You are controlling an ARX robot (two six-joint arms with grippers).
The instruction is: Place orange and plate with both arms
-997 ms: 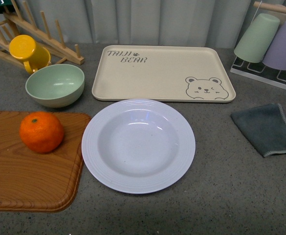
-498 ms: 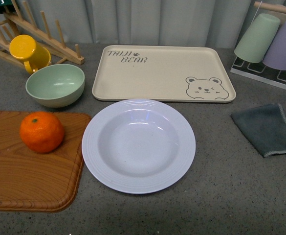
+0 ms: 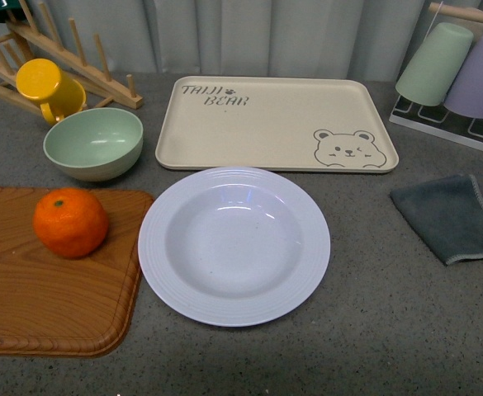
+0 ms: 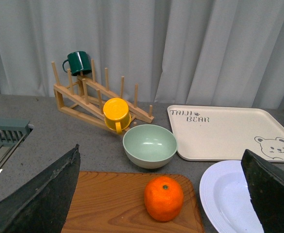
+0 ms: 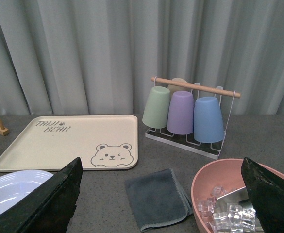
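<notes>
The orange (image 3: 70, 222) sits on a wooden board (image 3: 43, 305) at the front left. The white ridged plate (image 3: 234, 245) lies empty on the grey counter just right of the board. Neither arm shows in the front view. In the left wrist view my left gripper (image 4: 163, 194) is open, its fingers (image 4: 40, 194) wide apart, with the orange (image 4: 163, 198) between them and farther off, and the plate (image 4: 224, 199) near the other finger. In the right wrist view my right gripper (image 5: 161, 199) is open and empty above a grey cloth (image 5: 156, 198); the plate's edge (image 5: 8, 194) shows by one finger.
A beige bear tray (image 3: 274, 124) lies behind the plate. A pale green bowl (image 3: 92, 143), a yellow mug (image 3: 47, 87) and a wooden rack (image 3: 59, 58) stand at the back left. A cup rack (image 3: 460, 78) and grey cloth (image 3: 452, 216) are right. A pink bowl of ice (image 5: 234, 199) shows in the right wrist view.
</notes>
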